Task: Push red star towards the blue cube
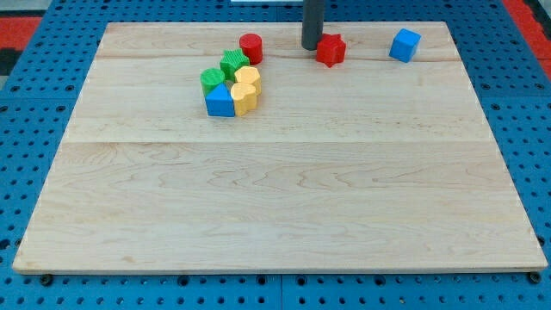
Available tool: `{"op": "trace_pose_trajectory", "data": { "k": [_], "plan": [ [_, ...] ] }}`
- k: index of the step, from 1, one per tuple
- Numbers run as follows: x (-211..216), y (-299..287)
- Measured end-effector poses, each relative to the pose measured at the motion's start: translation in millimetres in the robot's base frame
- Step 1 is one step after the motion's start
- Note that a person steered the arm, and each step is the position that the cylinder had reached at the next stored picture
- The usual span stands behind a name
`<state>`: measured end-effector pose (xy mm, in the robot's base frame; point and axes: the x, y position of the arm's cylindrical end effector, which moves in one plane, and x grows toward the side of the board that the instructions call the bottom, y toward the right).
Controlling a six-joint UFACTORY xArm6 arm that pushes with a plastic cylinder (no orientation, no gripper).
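Note:
The red star [331,50] lies near the view's top, right of centre on the wooden board [275,198]. The blue cube [405,45] sits further to the view's right, near the board's top edge, with a gap between it and the star. My tip [312,46] is the lower end of the dark rod coming down from the view's top. It stands just at the star's left side, touching or nearly touching it.
A cluster sits left of the tip: a red cylinder [250,48], a green star-like block [232,63], a green block [212,80], a blue block [219,101] and two yellow blocks [246,90]. Blue pegboard surrounds the board.

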<state>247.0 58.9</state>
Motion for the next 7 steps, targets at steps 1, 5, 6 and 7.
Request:
{"op": "trace_pose_trajectory", "data": {
  "k": [1, 5, 6, 7],
  "plan": [
    [1.0, -4.6],
    [30.3, -3.2],
    [19.7, -3.0],
    [19.7, 11.9]
  ]
}}
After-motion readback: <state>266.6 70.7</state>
